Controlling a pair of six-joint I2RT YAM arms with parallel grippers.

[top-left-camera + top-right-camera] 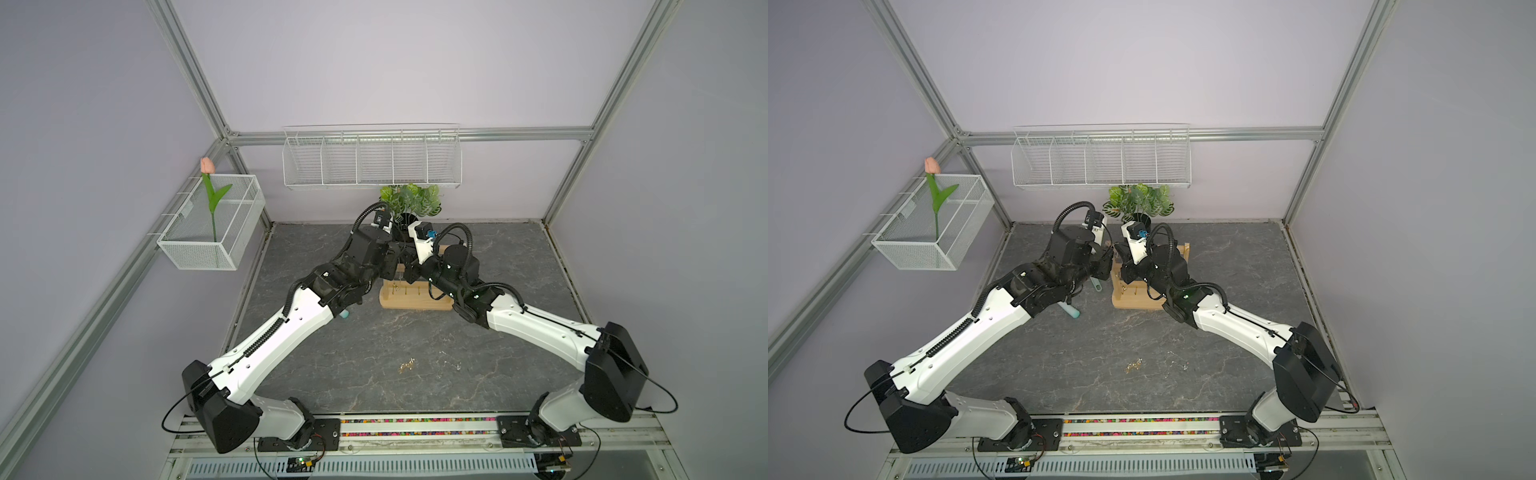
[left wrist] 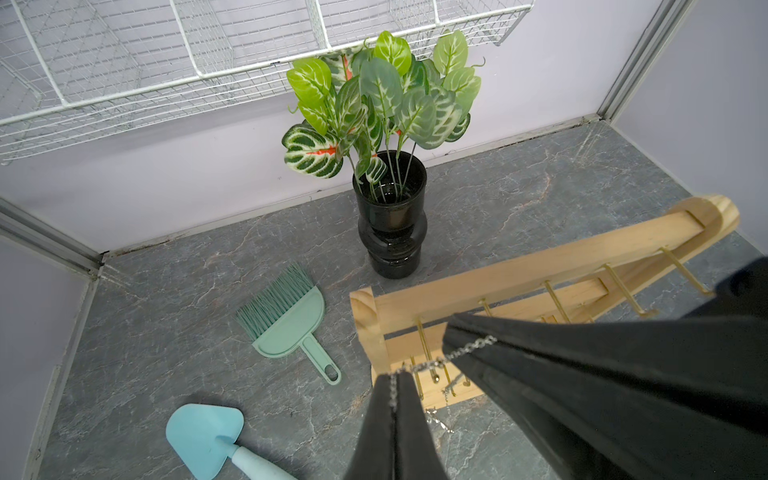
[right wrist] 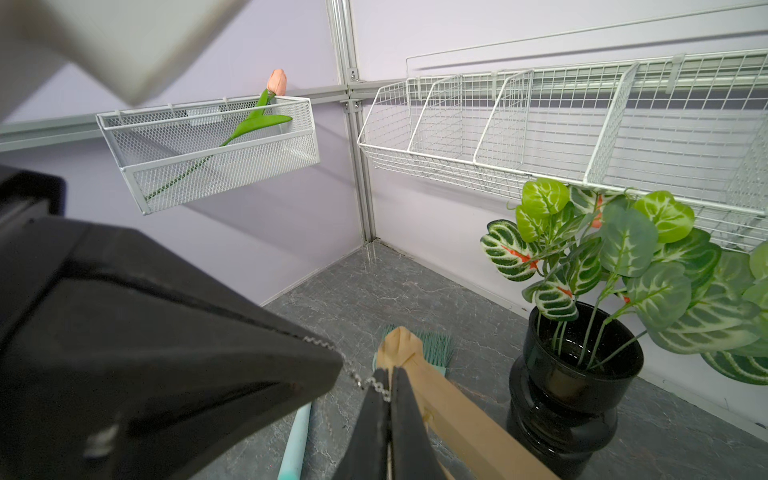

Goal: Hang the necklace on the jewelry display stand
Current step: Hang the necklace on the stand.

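Pincers: left pincer and right pincer each clamp the thin silver chain necklace, stretched just over the gold hooks of the light wooden jewelry display stand, toward the grey counter's back edge. Its dangling tail may snag a lower hook, I reckon.

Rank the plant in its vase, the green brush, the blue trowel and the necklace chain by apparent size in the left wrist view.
1. plant in its vase, largest by far.
2-3. green brush and blue trowel: alike; the trowel is nearer and cropped, so unranked.
4. necklace chain, smallest.
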